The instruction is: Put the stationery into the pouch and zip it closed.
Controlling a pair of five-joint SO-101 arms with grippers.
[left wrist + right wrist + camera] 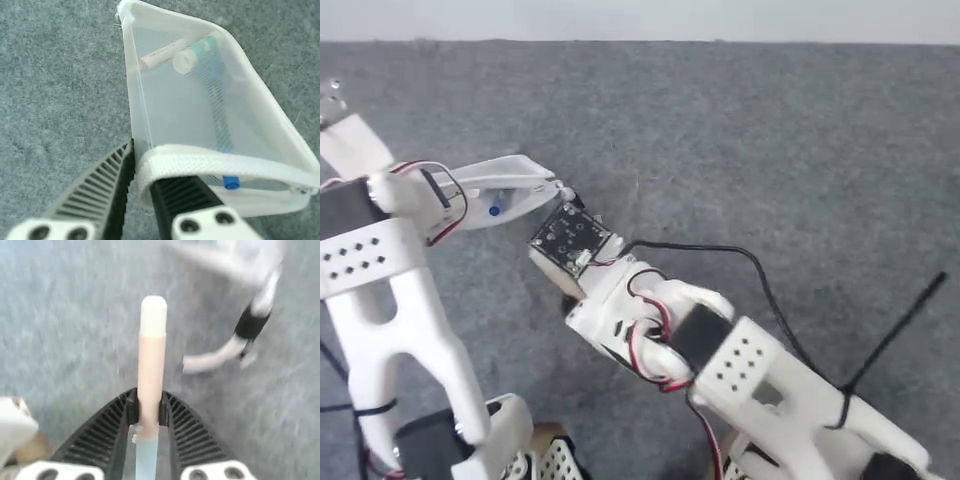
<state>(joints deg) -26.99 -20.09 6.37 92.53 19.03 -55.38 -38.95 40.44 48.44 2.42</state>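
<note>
A white mesh pouch [200, 115] is held up over the grey carpet, its mouth open, with my left gripper [140, 152] shut on its zipper edge. Inside lie a pink pen [160, 52], a teal marker [197, 52] and a blue-tipped pen [230, 182]. In the high view the pouch [510, 182] hangs at the left arm's tip. My right gripper [148, 402] is shut on a peach pen with a white cap [151, 350], pointing outward. The pouch [225, 260] shows blurred beyond that pen's tip. The right wrist's camera block [570, 240] sits just beside the pouch.
Grey carpet [770, 140] covers the table, open to the right and back. A black cable [770, 290] runs along the right arm. Both arm bases stand at the front edge.
</note>
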